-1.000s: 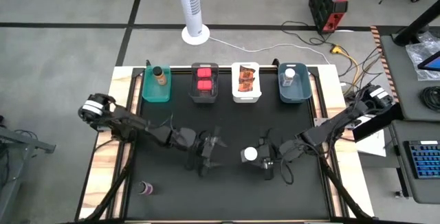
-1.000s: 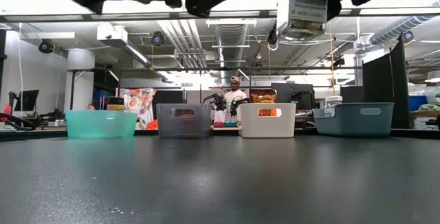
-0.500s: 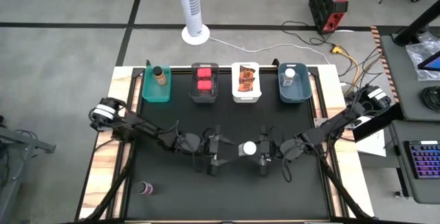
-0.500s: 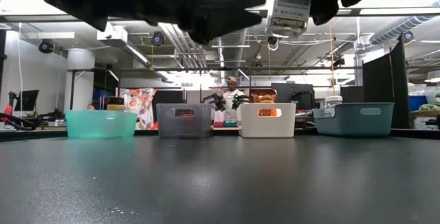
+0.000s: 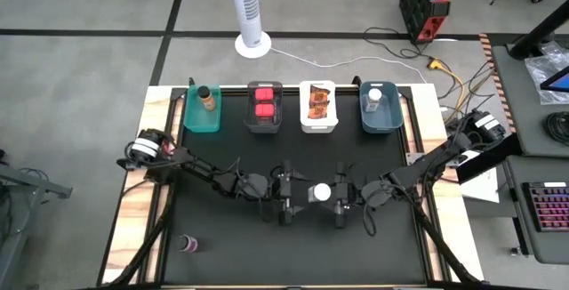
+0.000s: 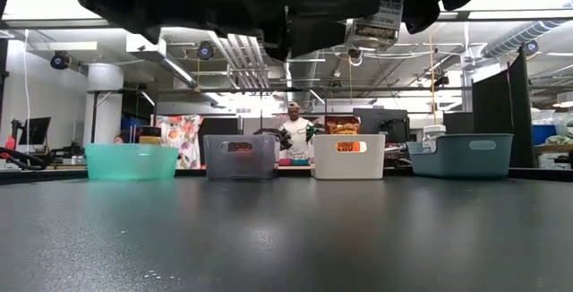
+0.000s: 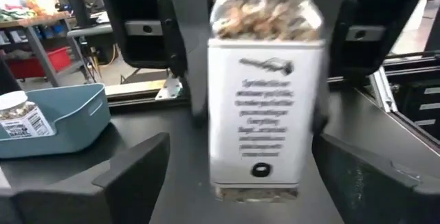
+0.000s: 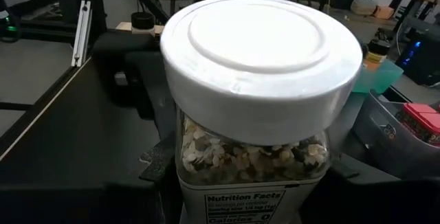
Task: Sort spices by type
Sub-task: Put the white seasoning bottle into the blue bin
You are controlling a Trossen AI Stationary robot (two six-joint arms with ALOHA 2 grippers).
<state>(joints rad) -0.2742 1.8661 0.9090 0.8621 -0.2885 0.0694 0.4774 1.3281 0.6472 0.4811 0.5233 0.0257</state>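
A white-capped jar of pale flakes hangs above the table's middle in my right gripper, which reaches in from the right. My left gripper faces it from the left, open. In the left wrist view its fingers stand wide on either side of the jar without touching. The cap fills the right wrist view. A purple bottle lies on its side near the table's near left corner. My right gripper pinches the jar by its upper body just under the cap, one finger on each side. The fingers come in level from the table's right. The jar is lifted clear of the table and roughly upright.
Four bins line the far edge: teal with a brown bottle, grey with two red tubs, white with orange packets, blue with a white-capped jar. A person stands in the room beyond the table.
My left gripper has moved toward the table's right and closed in on the jar. My right gripper has carried the jar a little toward the far edge and the left, and the jar now sits between the two grippers.
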